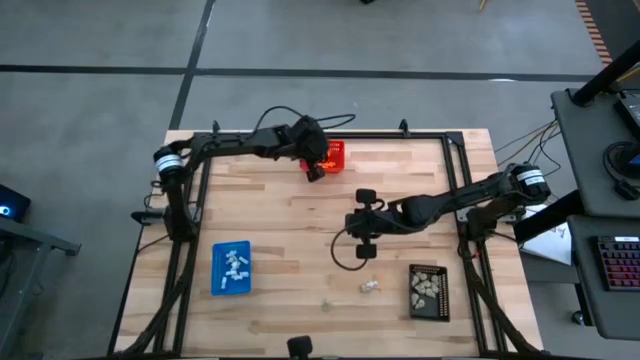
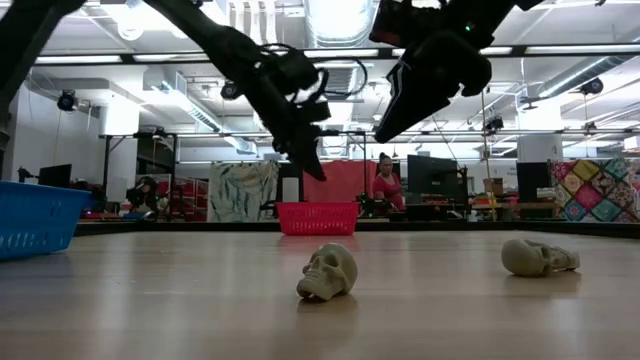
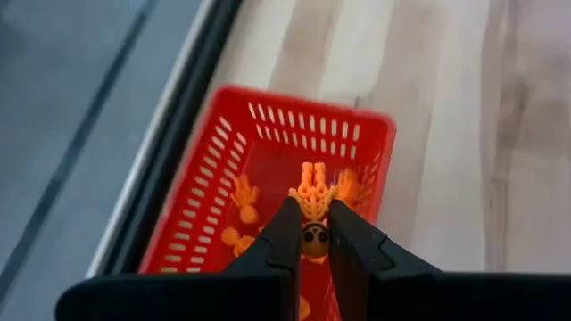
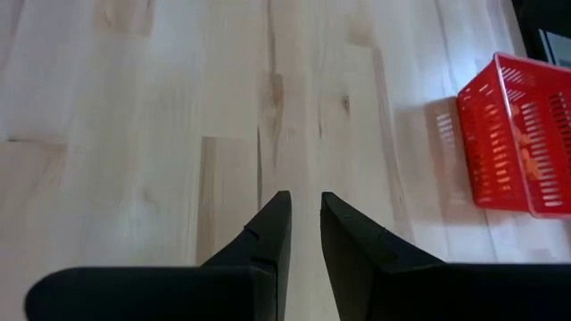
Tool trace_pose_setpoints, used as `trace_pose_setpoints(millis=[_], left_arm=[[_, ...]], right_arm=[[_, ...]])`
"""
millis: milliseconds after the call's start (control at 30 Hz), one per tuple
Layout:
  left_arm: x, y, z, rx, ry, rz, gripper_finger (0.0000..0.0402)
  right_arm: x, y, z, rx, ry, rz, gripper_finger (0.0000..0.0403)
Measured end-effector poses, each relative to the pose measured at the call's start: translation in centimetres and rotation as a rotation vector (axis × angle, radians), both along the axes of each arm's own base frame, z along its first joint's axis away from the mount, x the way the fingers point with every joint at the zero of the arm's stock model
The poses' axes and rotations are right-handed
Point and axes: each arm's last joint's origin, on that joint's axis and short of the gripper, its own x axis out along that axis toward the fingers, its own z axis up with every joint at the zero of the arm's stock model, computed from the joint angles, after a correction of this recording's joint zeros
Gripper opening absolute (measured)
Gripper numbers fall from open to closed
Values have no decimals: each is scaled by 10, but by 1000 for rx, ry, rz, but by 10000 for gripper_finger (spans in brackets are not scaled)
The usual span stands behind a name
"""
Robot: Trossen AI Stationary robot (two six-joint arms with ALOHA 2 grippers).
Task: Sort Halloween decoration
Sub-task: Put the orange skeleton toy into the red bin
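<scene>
While over basket (image 3: 268, 134), left tool (image 3: 310, 234) pinches orange trinket (image 3: 313, 207).

The basket (image 1: 336, 154) sits at the table's (image 1: 280, 210) far edge, with the left gripper (image 1: 316, 172) above its near rim, pinching a trinket (image 3: 313, 207) over the trinkets inside (image 3: 243, 198); the right gripper (image 1: 365, 250) hangs over mid-table; one tray (image 1: 231, 270) lies near-left, another (image 1: 428, 292) near-right; two skulls (image 1: 371, 286) lie between them, nearer the right tray.
</scene>
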Motion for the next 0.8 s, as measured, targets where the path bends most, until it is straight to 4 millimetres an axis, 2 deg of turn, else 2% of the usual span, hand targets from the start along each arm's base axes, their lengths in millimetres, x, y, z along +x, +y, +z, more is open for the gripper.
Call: trace_pose_setpoints(millis=[400,800], left_arm=[[10,22,-24,-26,261,101,16],[12,25,-24,-10,263,143,69]], right_arm=[[-1,0,-1,13,12,-19,54],[-2,0,-3,14,18,-21,54]])
